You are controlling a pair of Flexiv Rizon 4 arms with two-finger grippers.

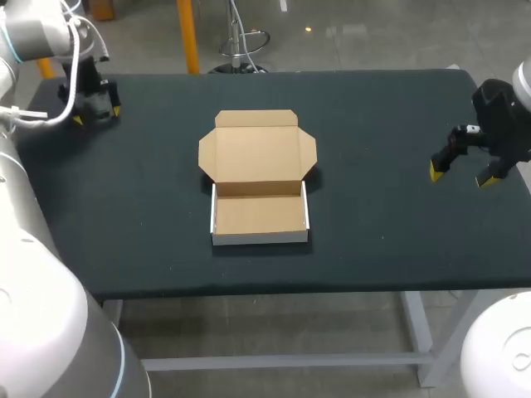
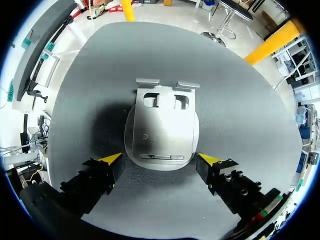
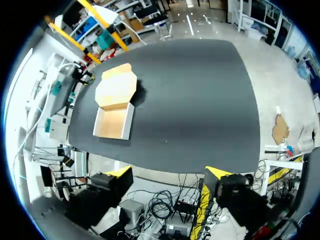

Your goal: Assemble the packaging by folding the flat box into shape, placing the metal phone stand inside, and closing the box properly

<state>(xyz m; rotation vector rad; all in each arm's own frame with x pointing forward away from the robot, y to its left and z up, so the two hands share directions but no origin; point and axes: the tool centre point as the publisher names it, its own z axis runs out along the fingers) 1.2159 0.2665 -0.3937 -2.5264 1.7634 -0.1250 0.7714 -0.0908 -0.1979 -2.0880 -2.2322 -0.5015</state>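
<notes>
Flanking phone stand (image 2: 161,127), left pincer (image 2: 161,159) spread.

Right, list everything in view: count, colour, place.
Cardboard box: one, brown inside with white outer walls, middle of the table, folded into shape, lid open and empty.
Metal phone stand: one, silver-grey, lying flat on the table at its far left corner.
Table: one, dark top, under everything.
Left tool: one, black with yellow tips, open, at the far left corner, the stand's near end between its fingers.
Right tool: one, black with yellow tips, open, at the table's right side, empty.
</notes>
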